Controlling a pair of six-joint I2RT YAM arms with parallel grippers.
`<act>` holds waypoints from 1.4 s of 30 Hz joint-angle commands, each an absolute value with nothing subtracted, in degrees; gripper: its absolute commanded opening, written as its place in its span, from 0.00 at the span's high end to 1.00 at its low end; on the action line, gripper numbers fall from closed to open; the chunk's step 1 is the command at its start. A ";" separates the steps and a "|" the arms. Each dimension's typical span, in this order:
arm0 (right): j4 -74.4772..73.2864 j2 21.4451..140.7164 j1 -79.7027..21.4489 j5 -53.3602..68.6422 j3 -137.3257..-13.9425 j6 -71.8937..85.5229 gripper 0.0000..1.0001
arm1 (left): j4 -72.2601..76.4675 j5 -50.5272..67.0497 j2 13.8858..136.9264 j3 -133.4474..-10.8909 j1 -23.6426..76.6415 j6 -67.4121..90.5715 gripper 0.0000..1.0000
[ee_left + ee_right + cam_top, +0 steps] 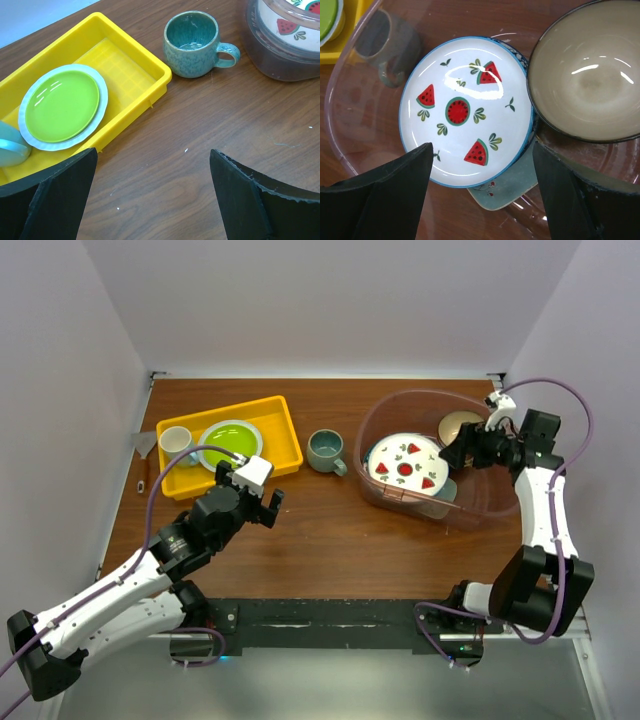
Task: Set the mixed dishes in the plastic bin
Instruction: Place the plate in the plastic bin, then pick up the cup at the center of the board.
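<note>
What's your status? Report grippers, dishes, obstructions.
Left gripper open, empty, facing mug. Right gripper open over bin. Watermelon plate, tan bowl binned; mug on table. Nothing blocks mug.

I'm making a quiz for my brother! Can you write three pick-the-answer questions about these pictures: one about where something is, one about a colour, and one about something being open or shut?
1. Where is the mug?
A) On the table, between the yellow tray and the plastic bin
B) Inside the bin
C) Inside the tray

2. What colour is the small plate in the yellow tray?
A) Red
B) Black
C) Lime green

3. How is the left end effector?
A) Shut on the mug
B) Open, holding nothing
C) Shut on a plate

Answers:
1 A: the mug stands on bare wood between the two.
2 C: it shows bright green in the left wrist view.
3 B: its fingers are spread wide, with only table between them.
</note>
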State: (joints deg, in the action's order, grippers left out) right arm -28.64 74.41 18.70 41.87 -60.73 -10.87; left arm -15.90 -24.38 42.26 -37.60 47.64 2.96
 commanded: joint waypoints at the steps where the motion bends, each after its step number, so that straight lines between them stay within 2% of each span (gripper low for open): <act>1: -27.07 71.46 18.72 47.02 -59.68 -13.62 0.14 | -13.54 -24.26 42.10 -37.53 47.29 3.43 0.00; 14: -26.54 69.35 19.07 53.35 -58.36 -15.47 0.09 | -13.54 -24.35 42.45 -37.44 46.93 3.43 0.00; 42: -27.33 68.91 19.16 57.31 -58.18 -17.58 0.08 | -13.45 -23.29 42.89 -37.53 46.14 3.60 0.00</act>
